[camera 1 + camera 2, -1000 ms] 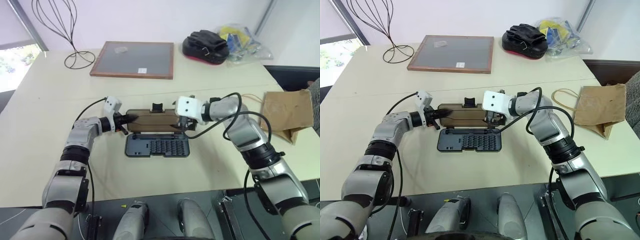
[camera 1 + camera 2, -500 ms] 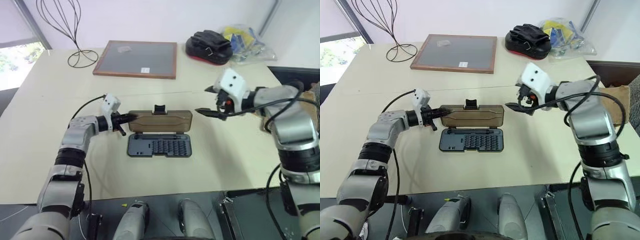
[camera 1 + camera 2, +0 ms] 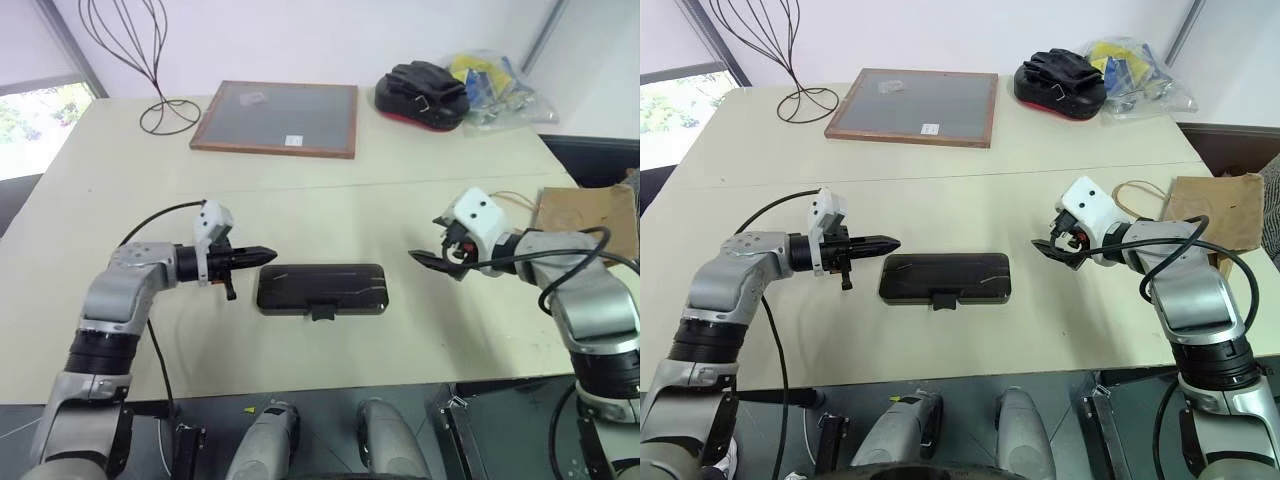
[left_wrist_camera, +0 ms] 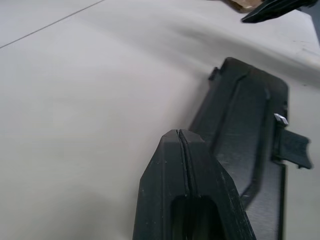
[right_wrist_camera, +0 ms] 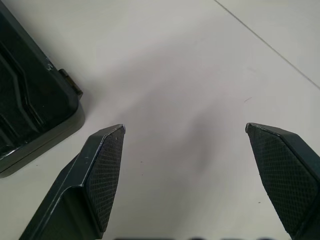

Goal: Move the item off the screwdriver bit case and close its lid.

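Dark flat plastic bit case (image 3: 322,289) lies shut on the cream table (image 3: 120,190), lid down.
Brown paper bag (image 3: 1207,209) sits far off by the table's right edge (job looks done). Left gripper (image 3: 258,256) pinched together, empty; right gripper (image 3: 1052,252) wide apart, empty.

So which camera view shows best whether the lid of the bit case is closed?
The left eye view: the whole screwdriver bit case lies flat, lid down. The right eye view shows the same. The left wrist view shows one end, the right wrist view one corner.
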You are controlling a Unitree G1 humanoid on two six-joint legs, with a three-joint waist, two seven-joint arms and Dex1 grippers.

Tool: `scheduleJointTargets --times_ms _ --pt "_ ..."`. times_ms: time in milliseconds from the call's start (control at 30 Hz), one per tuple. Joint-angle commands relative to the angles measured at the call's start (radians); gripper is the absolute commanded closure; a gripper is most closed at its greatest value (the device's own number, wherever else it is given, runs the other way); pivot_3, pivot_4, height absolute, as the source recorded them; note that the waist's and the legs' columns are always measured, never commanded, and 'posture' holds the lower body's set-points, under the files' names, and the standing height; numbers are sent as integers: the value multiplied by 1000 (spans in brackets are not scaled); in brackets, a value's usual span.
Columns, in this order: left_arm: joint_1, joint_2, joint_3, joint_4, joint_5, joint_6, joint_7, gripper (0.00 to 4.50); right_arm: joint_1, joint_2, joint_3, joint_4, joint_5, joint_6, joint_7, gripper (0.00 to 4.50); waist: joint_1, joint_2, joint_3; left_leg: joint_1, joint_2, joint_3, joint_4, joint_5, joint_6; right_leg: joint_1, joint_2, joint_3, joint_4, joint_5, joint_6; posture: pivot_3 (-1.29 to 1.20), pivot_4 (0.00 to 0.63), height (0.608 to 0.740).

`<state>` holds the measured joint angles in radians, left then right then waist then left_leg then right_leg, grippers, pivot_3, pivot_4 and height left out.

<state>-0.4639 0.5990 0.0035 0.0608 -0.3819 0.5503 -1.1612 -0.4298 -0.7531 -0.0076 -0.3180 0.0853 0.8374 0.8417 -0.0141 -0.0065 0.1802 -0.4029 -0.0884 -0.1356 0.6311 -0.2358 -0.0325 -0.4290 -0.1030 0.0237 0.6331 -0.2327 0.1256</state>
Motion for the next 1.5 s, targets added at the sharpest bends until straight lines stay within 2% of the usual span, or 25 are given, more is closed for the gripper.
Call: scheduleJointTargets --times_ms 33,200,367,467,533,633,667,700,800,933,1067,1500 --pt "30 37 5 -75 -27 21 -8 4500 -15 -11 -21 -54 34 19 -17 472 -1 0 0 0 0 0 0 0 0 0 0 0 0 0 0 0 150 734" --pt "25 90 36 -69 -46 30 -6 4500 -9 -26 -29 -118 114 83 10 472 1 0 0 0 0 0 0 0 0 0 0 0 0 0 0 0 150 734" --pt "-108 71 26 51 -37 4 7 4500 -20 18 -79 -188 282 204 30 472 4 0 0 0 0 -1 0 0 0 1 0 -1 -1 0 0 0 150 734" --pt "-248 16 -34 161 -6 -43 -21 4500 -62 115 -112 -252 427 323 4 1277 5 0 0 0 0 -1 1 0 1 1 0 -1 -1 0 0 0 150 734" --pt "-312 -21 -71 237 20 -80 -46 4500 -98 200 -123 -265 483 449 -58 2215 3 0 0 0 0 -1 1 0 0 2 0 -2 -1 0 0 0 150 734" --pt "-375 -69 -120 349 59 -136 -84 4500 -128 332 -141 -290 555 610 -137 3888 -4 -1 0 0 0 -1 1 0 0 1 0 -2 -1 0 0 0 150 734" --pt "-390 -83 -137 388 74 -159 -99 4500 -130 379 -143 -294 563 662 -167 4325 -5 0 0 0 0 -1 1 0 0 1 0 -1 -1 0 0 0 150 734" --pt "-402 -96 -149 422 87 -178 -110 4500 -125 413 -143 -300 569 702 -191 4422 -6 0 0 0 0 -1 0 0 1 0 0 -1 0 0 0 0 150 734" --pt "-435 -135 -179 529 126 -234 -134 4500 -67 479 -115 -314 576 770 -255 4422 -2 0 0 -1 0 -1 0 0 1 -1 1 -1 1 0 0 0 150 734" --pt "-457 -176 -211 637 179 -311 -163 4500 38 512 -54 -337 609 777 -340 4422 1 0 -1 -1 -1 -1 1 0 1 -1 0 -1 0 0 0 0 150 734" --pt "-480 -213 -216 716 211 -358 -165 4500 100 563 -48 -346 671 777 -427 4422 -1 0 -1 -2 -1 -1 1 0 1 -1 0 -1 1 0 0 0 150 734" --pt "-477 -276 -215 783 262 -428 -163 4500 104 658 -79 -257 641 777 -659 4422 -4 0 -1 -1 -1 -1 1 0 1 -1 1 -1 2 0 0 0 150 734"
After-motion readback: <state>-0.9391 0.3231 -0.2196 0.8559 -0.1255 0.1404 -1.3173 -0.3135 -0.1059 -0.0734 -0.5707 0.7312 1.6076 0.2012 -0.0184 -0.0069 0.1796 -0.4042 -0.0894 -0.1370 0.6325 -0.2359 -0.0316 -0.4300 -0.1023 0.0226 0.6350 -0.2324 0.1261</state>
